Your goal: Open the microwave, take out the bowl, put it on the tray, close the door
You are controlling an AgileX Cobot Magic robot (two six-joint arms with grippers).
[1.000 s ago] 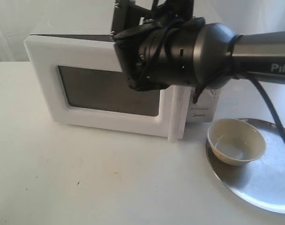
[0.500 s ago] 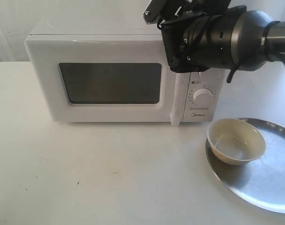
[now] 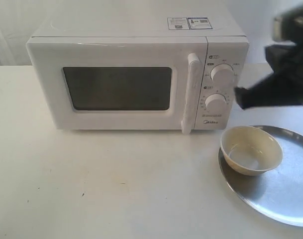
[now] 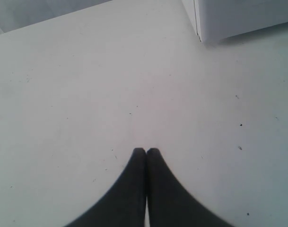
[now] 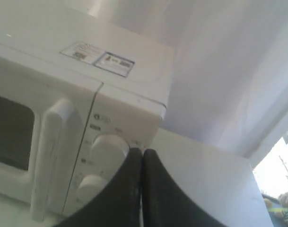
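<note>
The white microwave stands at the back of the table with its door closed flat and the vertical handle beside the two dials. The cream bowl rests on the left part of the silver tray, right of the oven. My right gripper is a blurred dark shape at the right edge, beside the dials and above the tray; in the right wrist view the gripper is shut and empty, near the microwave's upper corner. My left gripper is shut over bare table.
The white table stretches in front of the microwave. A corner of the microwave shows at the edge of the left wrist view. White curtains hang behind the scene.
The door has swung from partly open to fully closed. The right arm, which was in front of the door, has pulled away to the right edge of the view.
</note>
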